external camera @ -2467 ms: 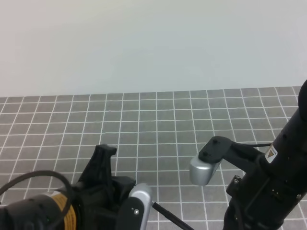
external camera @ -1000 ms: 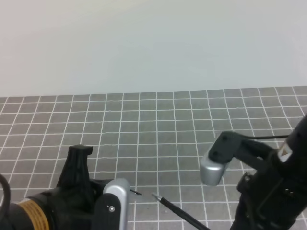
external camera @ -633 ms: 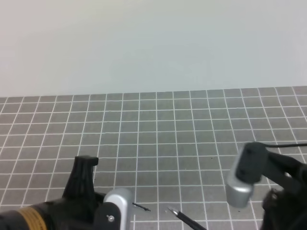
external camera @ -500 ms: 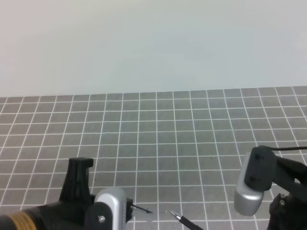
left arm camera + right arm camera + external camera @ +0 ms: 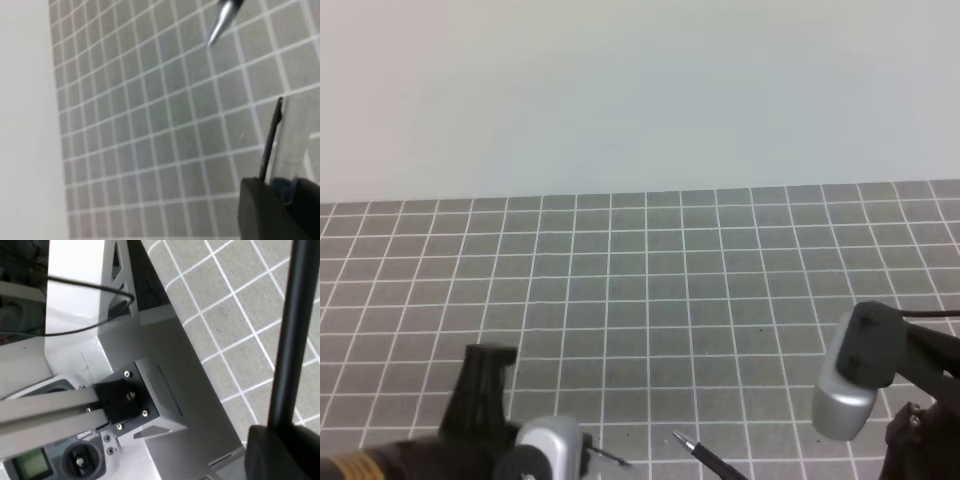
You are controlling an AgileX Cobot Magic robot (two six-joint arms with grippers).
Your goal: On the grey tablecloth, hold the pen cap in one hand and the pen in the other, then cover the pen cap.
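Gripping pen cap (image 5: 272,137) and pen (image 5: 292,335) — jaws apart.

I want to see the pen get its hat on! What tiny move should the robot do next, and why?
Probably bring the pen tip and the pen cap a little closer and line them up. In the high view both hang above the grey tablecloth with a gap between them, and the left wrist view shows the silvery tip off to one side of the cap.

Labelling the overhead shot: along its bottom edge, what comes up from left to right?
Left arm → pen cap → pen → right arm.
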